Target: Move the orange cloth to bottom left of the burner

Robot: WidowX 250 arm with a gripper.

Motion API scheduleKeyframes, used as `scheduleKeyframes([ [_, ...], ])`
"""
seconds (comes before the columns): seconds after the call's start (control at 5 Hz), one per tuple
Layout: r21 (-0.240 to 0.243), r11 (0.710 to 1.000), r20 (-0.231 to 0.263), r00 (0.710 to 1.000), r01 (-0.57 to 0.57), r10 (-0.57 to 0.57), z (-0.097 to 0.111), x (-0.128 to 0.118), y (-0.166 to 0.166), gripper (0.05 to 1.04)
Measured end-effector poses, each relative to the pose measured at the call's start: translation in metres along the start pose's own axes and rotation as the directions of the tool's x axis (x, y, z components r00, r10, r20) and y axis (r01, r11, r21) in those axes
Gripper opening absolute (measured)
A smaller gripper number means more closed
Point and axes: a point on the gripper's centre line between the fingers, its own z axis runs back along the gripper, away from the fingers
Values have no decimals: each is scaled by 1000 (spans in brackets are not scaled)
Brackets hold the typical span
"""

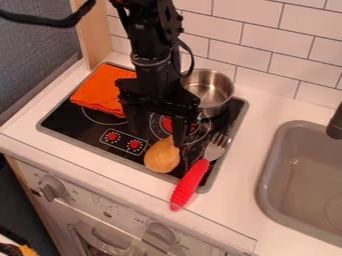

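Note:
The black gripper (158,134) hangs over the middle of the stove, open, with its fingers spread apart and no cloth between them. To its upper left, the folded orange cloth (101,91) lies on the back left part of the black burner top (59,119). The arm overlaps the view of the cloth's right side. One finger appears close to the top of a yellow-orange rounded object; whether they touch, I cannot tell.
The yellow-orange object (162,156) sits near the stove's front edge. Beside it, a red-handled fork (191,182) extends over that edge. A metal pot (215,90) stands at the back right, and a grey sink (272,162) is farther right.

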Motion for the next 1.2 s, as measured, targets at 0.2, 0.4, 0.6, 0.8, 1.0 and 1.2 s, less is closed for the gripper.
scheduleKeyframes([
  [0.2,1,1000,-31,1000,-2,2,-7,-3,1,1001],
  [0.4,54,994,-10,995,-97,98,-4,21,52,1001],
  [0.6,105,992,-6,997,-72,73,-10,49,87,1001],
  [0.8,153,988,16,1000,-25,23,-17,70,123,1001],
  [1.0,112,992,20,998,51,-54,-38,85,142,1001],
  [1.2,112,993,22,999,33,-35,-45,97,158,1001],
])
